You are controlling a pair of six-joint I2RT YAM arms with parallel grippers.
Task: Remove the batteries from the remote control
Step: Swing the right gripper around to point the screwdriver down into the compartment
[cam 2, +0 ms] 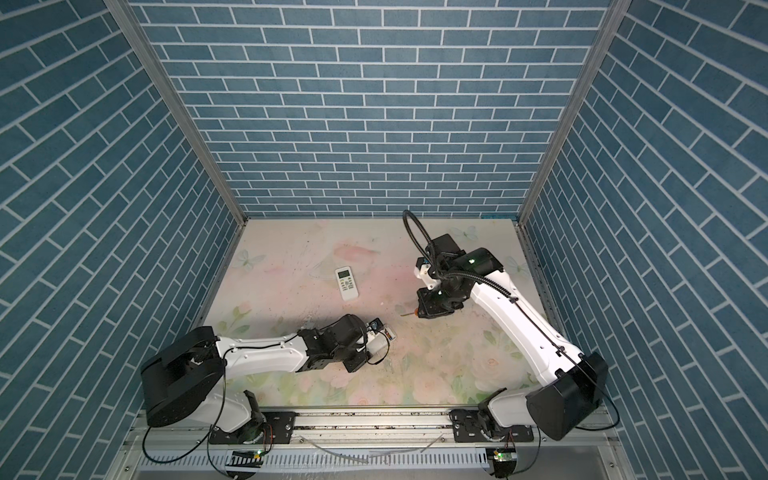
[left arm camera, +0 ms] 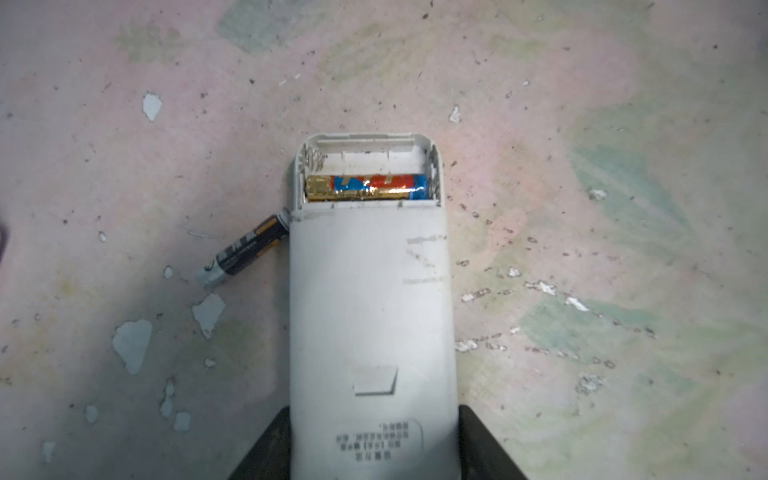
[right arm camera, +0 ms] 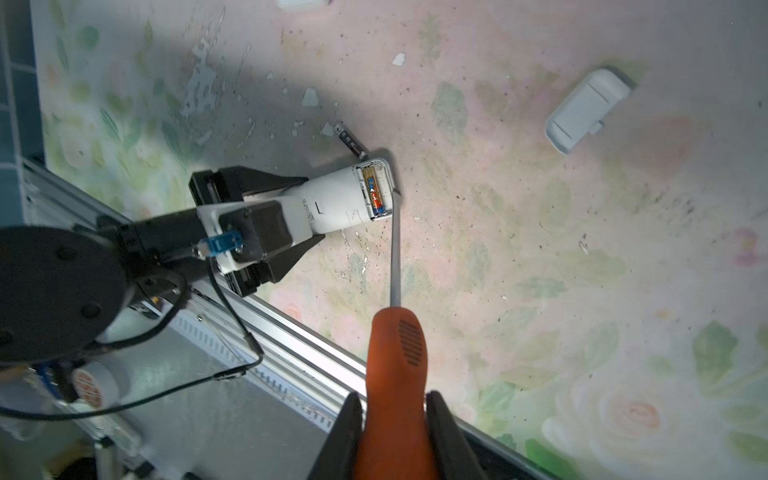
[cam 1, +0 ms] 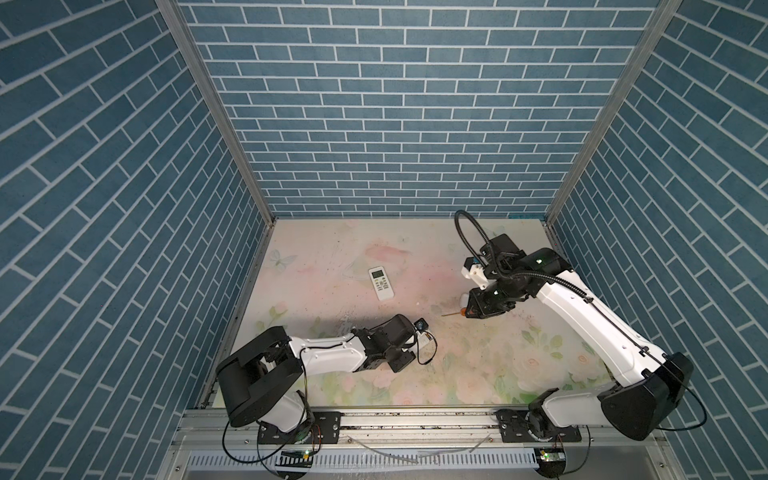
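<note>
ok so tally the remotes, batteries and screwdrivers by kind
white plastic remotes: 2, held remote in the left gripper, face-up remote
slim cylinder batteries: 2, red-blue battery in the held remote, black battery loose
orange-handled screwdriver: 1, in the right gripper
total: 5

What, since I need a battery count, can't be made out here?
Face-up white remote with display: underside hidden against the floral table, both top views.
Held white remote: lower end cut off by the left wrist view's edge.
Orange-handled screwdriver: whether its tip touches that remote, right wrist view.
White object: cut by frame edge, right wrist view.
</note>
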